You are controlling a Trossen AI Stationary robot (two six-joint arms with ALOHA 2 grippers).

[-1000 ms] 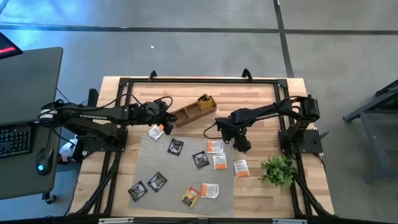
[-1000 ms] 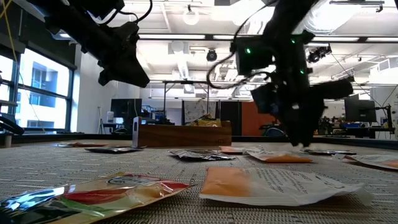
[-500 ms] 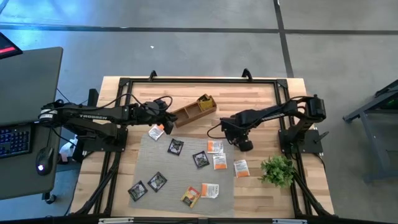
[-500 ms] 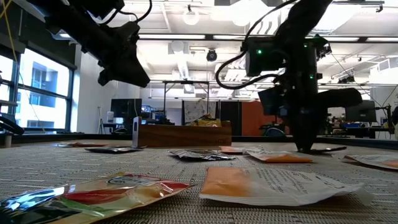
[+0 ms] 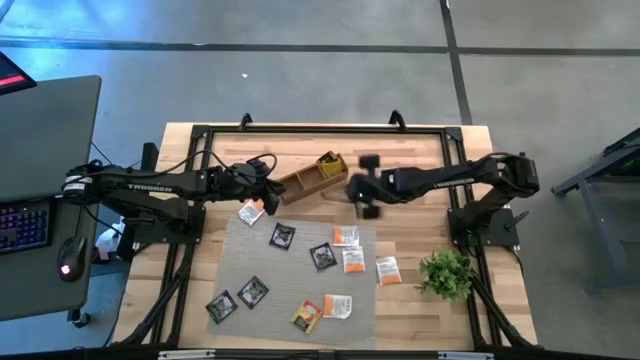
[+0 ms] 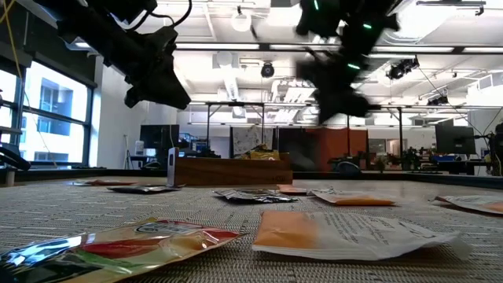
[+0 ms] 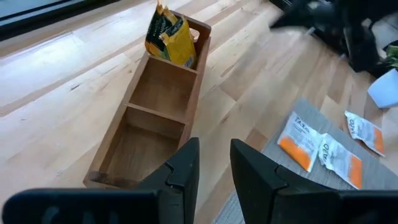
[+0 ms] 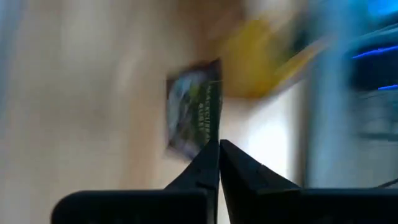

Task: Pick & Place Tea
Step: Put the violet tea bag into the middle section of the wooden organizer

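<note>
The right pincer (image 5: 366,187) has risen off the mat, pinching a black sachet (image 8: 194,116) at its tips.

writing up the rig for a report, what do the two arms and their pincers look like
Both arms are dark, nearly black, built of slim jointed segments with black cables looping alongside. The left arm carries white lettering along its upper link, and its pincer ends in two flat, tapered black fingers. The right arm matches it in colour and build; its pincer has the same narrow, wedge-shaped black fingers. Small green lights glow on one arm in the low view.
</note>
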